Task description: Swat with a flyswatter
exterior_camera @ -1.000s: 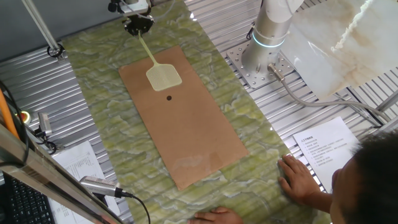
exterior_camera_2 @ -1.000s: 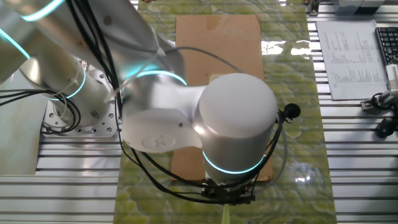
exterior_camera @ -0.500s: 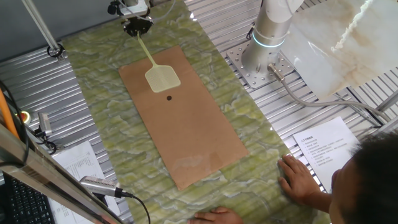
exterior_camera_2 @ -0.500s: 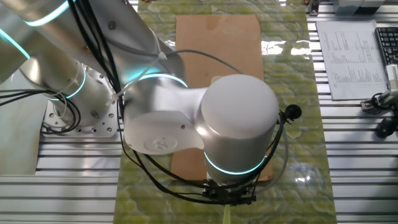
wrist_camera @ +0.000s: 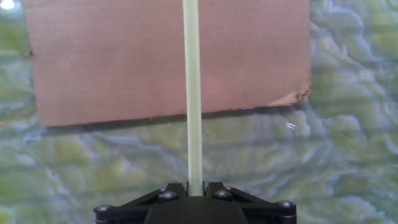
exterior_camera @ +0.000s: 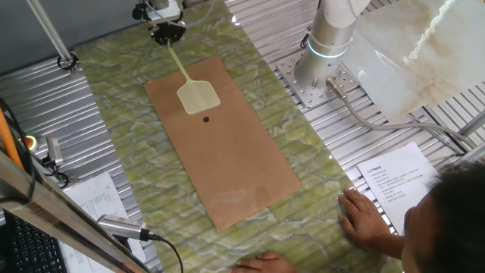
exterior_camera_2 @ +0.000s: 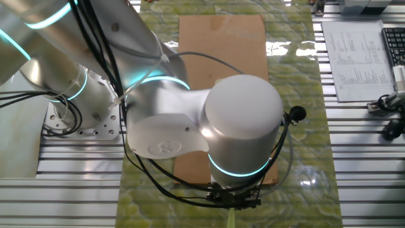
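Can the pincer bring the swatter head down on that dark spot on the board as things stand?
Probably yes. The pincer grips the flyswatter by its handle, the head sits just short of the dark spot, and nothing lies between them on the brown board.

Fixed views face each other over the brown board; hand view looks down close.

1. A board lies on a mat covering the desk.
2. The flyswatter extends from the gripper over the board's far end.
3. A dot sits on the board, just before the swatter's head.
4. Paper sheets lie right of the mat.
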You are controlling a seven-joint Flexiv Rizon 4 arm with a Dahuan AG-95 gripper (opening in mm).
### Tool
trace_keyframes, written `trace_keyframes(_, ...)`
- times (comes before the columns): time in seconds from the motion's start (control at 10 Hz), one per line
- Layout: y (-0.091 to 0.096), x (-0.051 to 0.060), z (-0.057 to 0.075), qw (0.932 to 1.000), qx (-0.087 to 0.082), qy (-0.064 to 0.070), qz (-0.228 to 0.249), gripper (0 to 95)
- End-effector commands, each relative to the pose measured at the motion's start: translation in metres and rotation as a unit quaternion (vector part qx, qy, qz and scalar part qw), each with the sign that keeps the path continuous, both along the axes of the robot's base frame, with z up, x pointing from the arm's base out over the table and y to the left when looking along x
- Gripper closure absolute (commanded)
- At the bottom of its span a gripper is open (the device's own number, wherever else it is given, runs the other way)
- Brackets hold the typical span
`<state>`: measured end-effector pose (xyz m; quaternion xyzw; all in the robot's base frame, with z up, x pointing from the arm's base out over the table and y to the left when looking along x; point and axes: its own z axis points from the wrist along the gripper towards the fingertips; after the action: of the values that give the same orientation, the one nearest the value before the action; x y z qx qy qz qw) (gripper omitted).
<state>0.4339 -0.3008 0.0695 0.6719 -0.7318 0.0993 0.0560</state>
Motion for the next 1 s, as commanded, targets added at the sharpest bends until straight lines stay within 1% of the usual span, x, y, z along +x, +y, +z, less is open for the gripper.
trace_keyframes(0.1,0.0,0.001,-0.004,1.0,0.0,0.0,0.002,95.0)
trace_keyframes(0.5,0.001,0.003,-0.006,0.9999,-0.012,0.001,0.003,95.0)
trace_keyframes(0.7,0.004,0.004,-0.008,0.9997,-0.023,0.002,0.002,95.0)
trace_keyframes(1.0,0.007,0.006,-0.015,0.9997,-0.024,0.003,0.002,95.0)
